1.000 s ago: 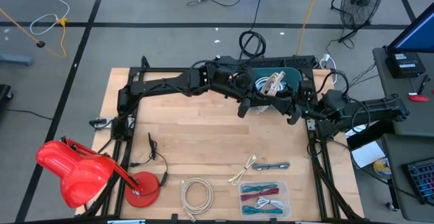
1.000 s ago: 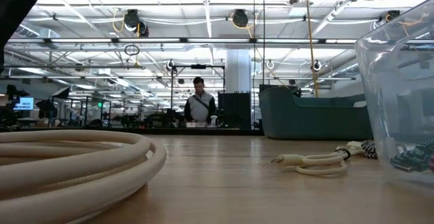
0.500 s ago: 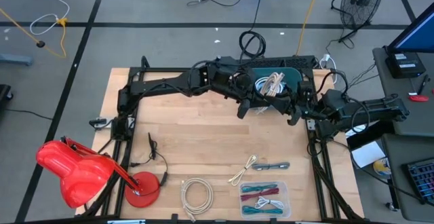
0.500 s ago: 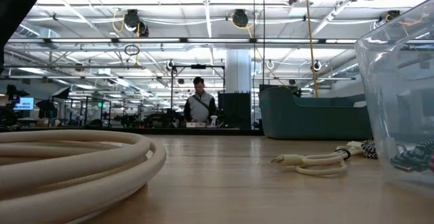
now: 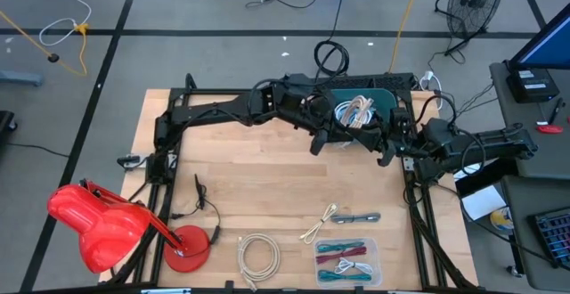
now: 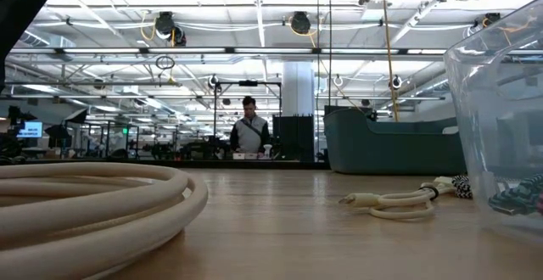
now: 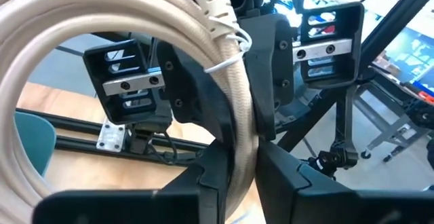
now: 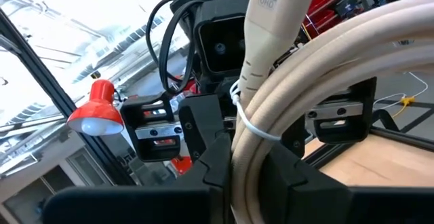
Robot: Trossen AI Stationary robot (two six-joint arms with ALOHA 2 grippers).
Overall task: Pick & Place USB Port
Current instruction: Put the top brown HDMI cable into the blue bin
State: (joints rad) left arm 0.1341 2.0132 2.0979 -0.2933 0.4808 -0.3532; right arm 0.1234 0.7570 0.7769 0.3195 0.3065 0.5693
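Note:
A cream USB cable (image 5: 356,110), coiled and bound with a thin tie, hangs in the air over the teal bin (image 5: 385,87) at the table's far right. My left gripper (image 5: 343,132) reaches it from the left and my right gripper (image 5: 381,138) from the right. Both are shut on the coil and face each other. In the left wrist view the coil (image 7: 135,20) loops away past my left gripper (image 7: 241,176). In the right wrist view the cable's plug (image 8: 274,13) sticks out beyond my right gripper (image 8: 247,163). My left gripper pinches the coil's bundle of strands (image 7: 239,139) between its two fingers, just short of the thin tie (image 7: 227,62). It comes in about level from the table's left, fingers across the strands. The coil is lifted clear above the bin. My right gripper pinches the same bundle (image 8: 252,153) between its two fingers, right beside the thin tie (image 8: 256,130) and the plug's base. It comes in from the table's right, slanting a little upward, fingers across the strands. The coil is clear of the table.
Near the front edge lie a white cable coil (image 5: 258,257), a loose cream cable (image 5: 343,216) and a clear box of cables (image 5: 347,260). A red lamp (image 5: 107,227) stands at the front left, with a black cable (image 5: 200,203) beside it.
Both arms have kept their places. The coil between them has shifted a little and now shows more of its loop from above.

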